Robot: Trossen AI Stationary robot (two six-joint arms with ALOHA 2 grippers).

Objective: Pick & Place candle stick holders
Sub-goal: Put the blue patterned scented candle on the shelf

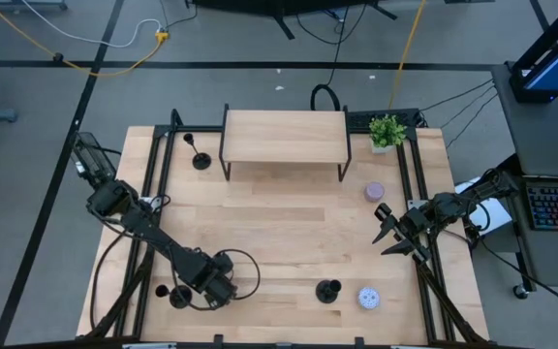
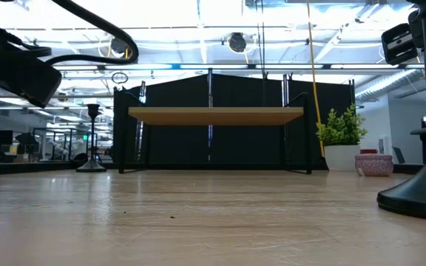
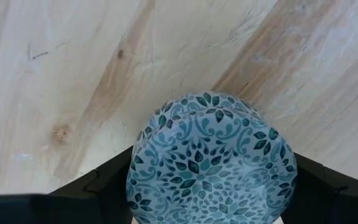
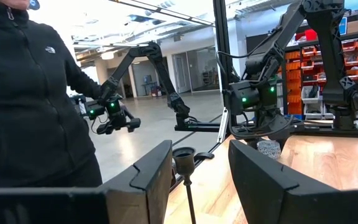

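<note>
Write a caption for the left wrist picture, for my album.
Left gripper straddling a teal-patterned round tin on the wooden table.

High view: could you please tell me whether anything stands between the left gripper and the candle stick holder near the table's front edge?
No, only bare wood lies between the left gripper and that candle stick holder. However, a patterned teal tin sits right at that gripper, close below it.

Table (image 1: 289,223): pale wood, smooth, visible grain and knots. Candle stick holders (image 1: 328,290): matt black. Tin (image 3: 211,162): smooth lid, teal leaf-patterned. Shelf (image 1: 284,136): light wood top.
</note>
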